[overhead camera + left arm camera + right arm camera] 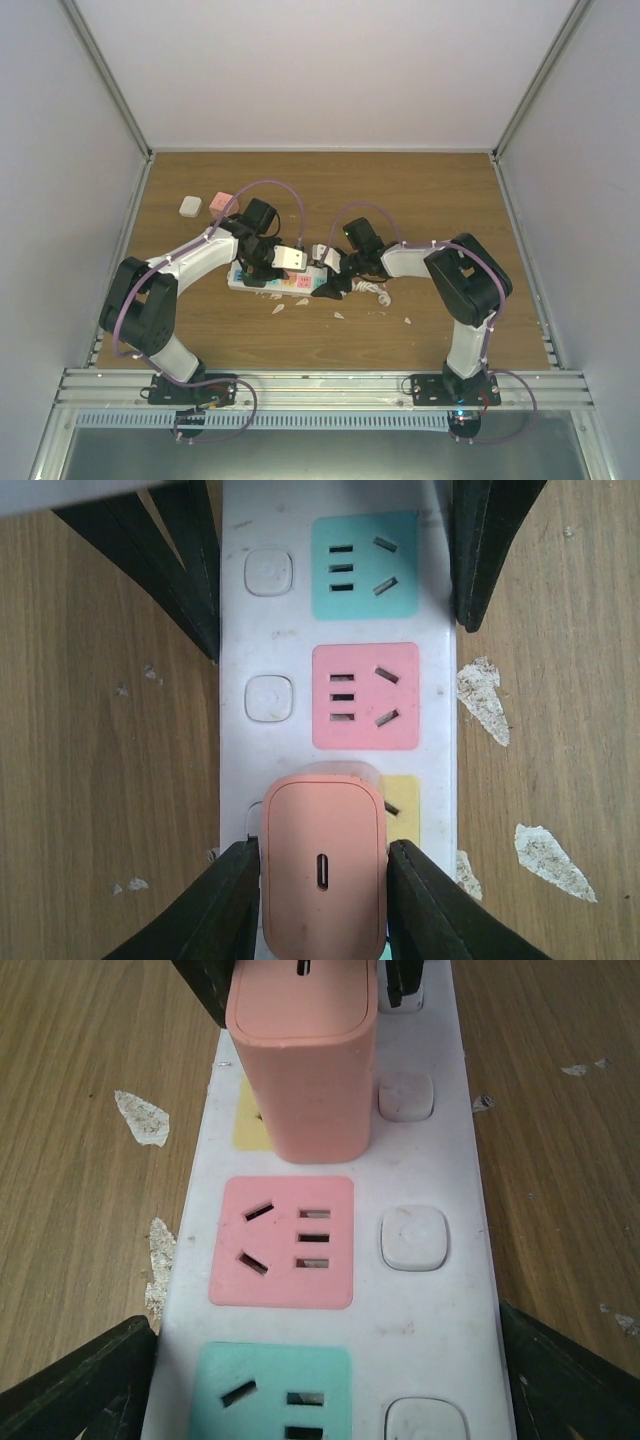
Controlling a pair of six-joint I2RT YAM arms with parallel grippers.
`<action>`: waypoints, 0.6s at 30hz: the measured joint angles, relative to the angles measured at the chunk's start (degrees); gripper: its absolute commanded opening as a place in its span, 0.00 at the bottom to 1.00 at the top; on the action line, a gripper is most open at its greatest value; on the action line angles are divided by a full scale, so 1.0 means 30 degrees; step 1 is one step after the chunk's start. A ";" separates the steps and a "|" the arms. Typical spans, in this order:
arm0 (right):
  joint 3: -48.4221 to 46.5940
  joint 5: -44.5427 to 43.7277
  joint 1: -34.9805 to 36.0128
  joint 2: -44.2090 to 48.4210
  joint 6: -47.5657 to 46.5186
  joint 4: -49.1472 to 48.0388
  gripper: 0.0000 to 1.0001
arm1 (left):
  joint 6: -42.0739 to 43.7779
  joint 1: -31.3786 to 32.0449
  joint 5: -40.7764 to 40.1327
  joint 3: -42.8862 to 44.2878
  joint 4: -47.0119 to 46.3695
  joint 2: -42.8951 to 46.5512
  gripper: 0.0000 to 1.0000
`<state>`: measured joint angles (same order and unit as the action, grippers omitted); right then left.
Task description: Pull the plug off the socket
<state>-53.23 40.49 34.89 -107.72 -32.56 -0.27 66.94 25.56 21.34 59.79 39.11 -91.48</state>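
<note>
The socket, a long white power strip with coloured outlets, lies on the wooden table. A salmon-pink plug stands in its yellow outlet. My left gripper is shut on the plug, one black finger against each side. The plug also shows in the right wrist view, upright on the strip. My right gripper straddles the strip near the green outlet, its fingers pressed to the strip's long sides. In the top view the grippers meet over the strip, left, right.
A white block and a pink block lie at the back left. The strip's short white cord curls by the right gripper. White flecks litter the wood. Grey walls close in three sides.
</note>
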 measured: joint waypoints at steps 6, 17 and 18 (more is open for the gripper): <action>0.0036 -0.0175 0.0029 0.0000 0.0036 -0.0087 0.62 | -0.0160 0.0058 0.0087 0.0007 0.0036 0.0007 0.27; 0.0036 -0.0204 0.0066 0.0000 0.0109 -0.0138 0.42 | -0.0634 -0.0058 0.0459 0.0678 0.0925 -0.0168 0.15; 0.0036 -0.0211 0.0066 0.0000 0.0146 -0.0138 0.40 | -0.0656 -0.0117 0.0590 0.0772 0.1027 -0.0168 0.15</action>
<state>-53.12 39.86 35.09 -107.72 -32.12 -0.69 64.97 25.21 23.11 62.11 42.19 -91.98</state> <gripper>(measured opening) 0.859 0.290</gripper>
